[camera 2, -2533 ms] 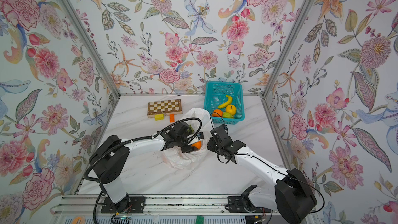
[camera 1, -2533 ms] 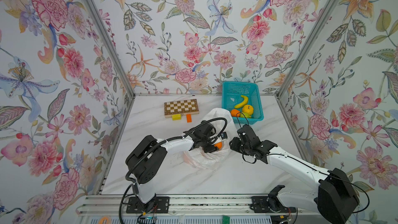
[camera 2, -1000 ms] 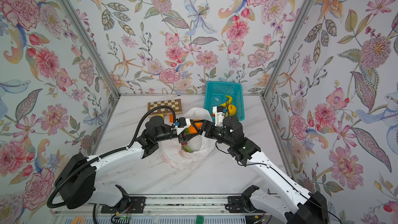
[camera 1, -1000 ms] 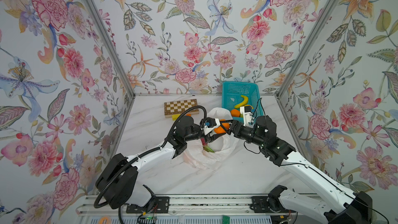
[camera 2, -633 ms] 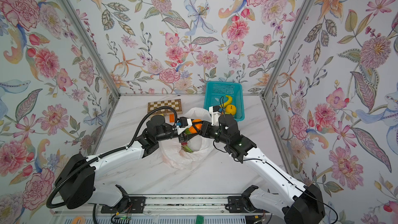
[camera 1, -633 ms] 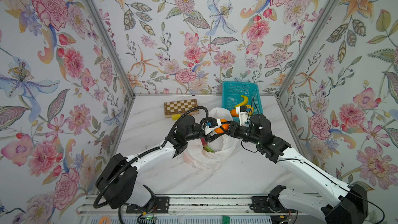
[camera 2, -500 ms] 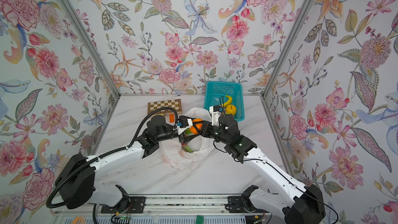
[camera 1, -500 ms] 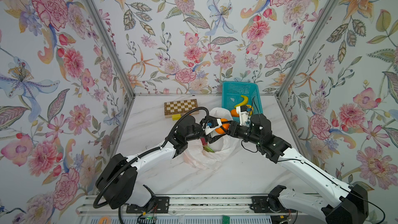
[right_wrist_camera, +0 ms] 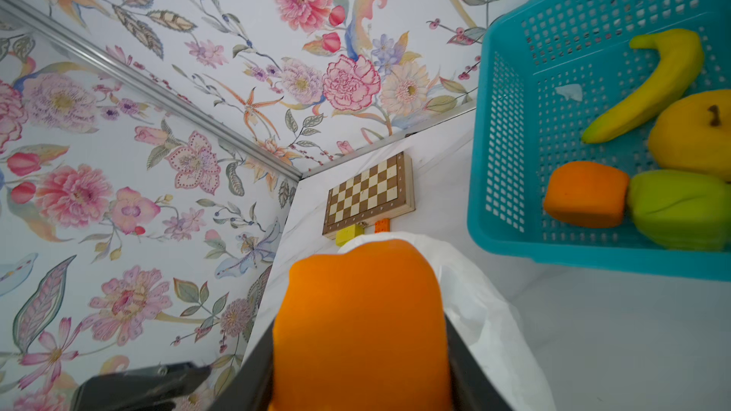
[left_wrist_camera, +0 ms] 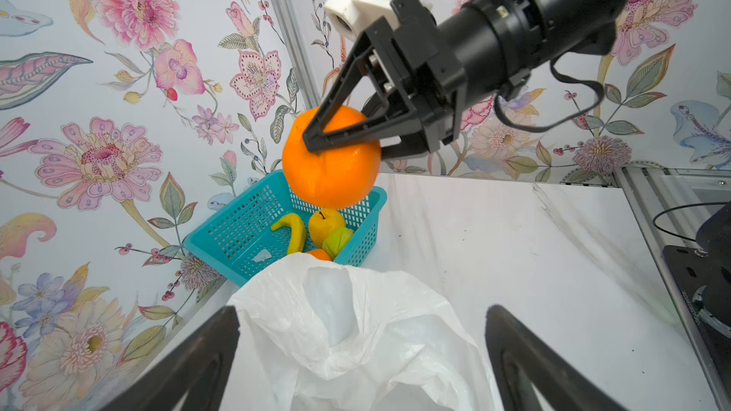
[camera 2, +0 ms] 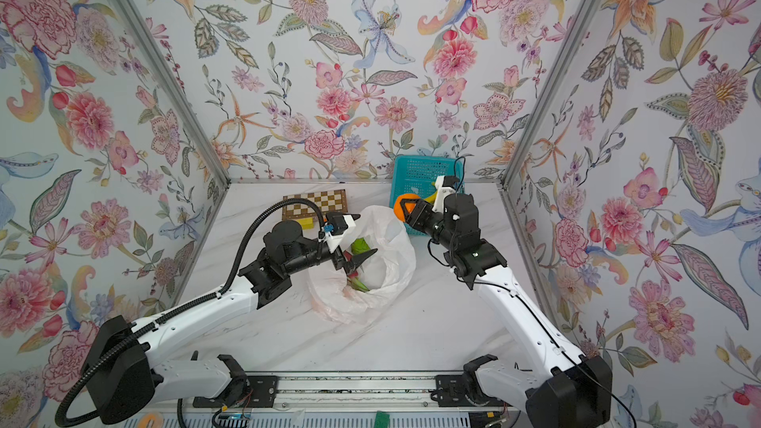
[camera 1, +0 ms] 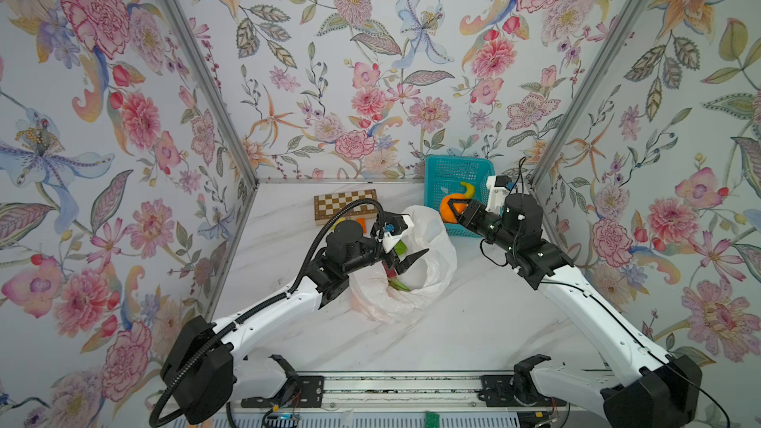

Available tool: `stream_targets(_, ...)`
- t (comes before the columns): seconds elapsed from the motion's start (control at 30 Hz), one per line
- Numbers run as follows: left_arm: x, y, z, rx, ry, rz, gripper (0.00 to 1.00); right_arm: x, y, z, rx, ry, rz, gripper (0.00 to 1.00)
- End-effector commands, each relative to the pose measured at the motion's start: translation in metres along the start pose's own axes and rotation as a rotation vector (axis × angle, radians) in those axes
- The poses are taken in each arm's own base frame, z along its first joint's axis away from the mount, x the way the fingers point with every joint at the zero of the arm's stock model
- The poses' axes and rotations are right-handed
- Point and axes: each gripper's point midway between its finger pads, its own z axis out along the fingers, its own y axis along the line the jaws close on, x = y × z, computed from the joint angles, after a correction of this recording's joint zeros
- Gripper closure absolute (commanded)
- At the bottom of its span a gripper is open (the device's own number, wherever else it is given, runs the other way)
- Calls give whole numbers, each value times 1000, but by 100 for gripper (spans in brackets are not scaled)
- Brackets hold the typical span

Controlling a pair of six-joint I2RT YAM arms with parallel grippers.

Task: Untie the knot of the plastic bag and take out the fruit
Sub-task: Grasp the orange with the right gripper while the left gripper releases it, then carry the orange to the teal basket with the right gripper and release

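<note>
Floral walls are boxing in the tabletop (camera 1: 473, 323), where the bag (camera 1: 432, 257) is lying unknotted and open-mouthed just before the basket (camera 1: 457, 166), green fruit (camera 2: 360, 245) showing inside. Right end effector (camera 1: 453, 209) is clenching an orange (left_wrist_camera: 330, 168) in the air near the basket's front rim, while left end effector (left_wrist_camera: 362, 310) is hovering spread and empty over the bag. Released short of the rim, I reckon, that orange could be bouncing off and rolling away.

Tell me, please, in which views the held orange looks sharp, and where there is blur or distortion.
Right wrist view: the orange fills the lower frame, soft-edged and too close; the teal basket is sharper. Left wrist view: the orange is crisp. Both top views: wide-angle lean of the walls, even light, faint shadows on the table.
</note>
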Motion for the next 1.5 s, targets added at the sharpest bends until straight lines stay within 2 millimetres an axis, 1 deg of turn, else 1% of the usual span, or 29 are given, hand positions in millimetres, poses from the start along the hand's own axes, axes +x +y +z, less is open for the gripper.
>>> stream_targets(0.0, -2, -2, -4, -14, 76, -84, 1, -31, -11, 16, 15, -44, -19, 59)
stream_targets(0.03, -1, -2, -5, -14, 96, -94, 1, -37, -18, 23, 27, -43, -15, 58)
stream_targets(0.07, -1, -2, -5, -15, 111, -139, 1, -42, -25, 30, 39, -41, -9, 58)
stream_targets(0.17, 2, -5, -4, -9, 161, -220, 1, -52, -45, 56, 65, -9, 5, 58)
stream_targets(0.2, 3, -5, -4, -11, 178, -244, 1, -52, -54, 67, 80, 11, 10, 57)
stream_targets(0.37, 6, -2, -5, -46, 245, -338, 2, -53, -85, 117, 104, 101, 13, 56)
stream_targets(0.6, 9, -3, -2, -76, 316, -415, 5, -45, -136, 187, 142, 179, 62, 56)
stream_targets(0.63, 8, -5, -1, -72, 322, -420, 5, -40, -145, 194, 154, 192, 78, 56)
stream_targets(0.73, 6, -8, 4, -69, 342, -422, 5, -31, -165, 218, 165, 218, 106, 56)
stream_targets(0.87, 3, -9, 12, -82, 364, -410, 4, -17, -184, 247, 141, 252, 124, 56)
stream_targets(0.93, 4, -11, 15, -84, 368, -416, 4, -10, -194, 257, 148, 274, 137, 56)
stream_targets(1.07, 9, -15, 18, -85, 372, -422, 3, 2, -207, 269, 155, 303, 148, 54)
stream_targets(1.2, 14, -21, 18, -74, 387, -420, 3, 15, -221, 275, 175, 340, 169, 47)
stream_targets(1.3, 15, -23, 18, -69, 389, -417, 3, 23, -221, 276, 182, 384, 152, 43)
stream_targets(1.33, 16, -24, 18, -67, 392, -417, 3, 23, -221, 276, 183, 396, 148, 40)
stream_targets(1.4, 18, -25, 17, -67, 392, -417, 2, 20, -219, 273, 192, 415, 147, 32)
stream_targets(1.47, 20, -25, 16, -71, 392, -417, 2, 8, -211, 267, 202, 404, 124, 26)
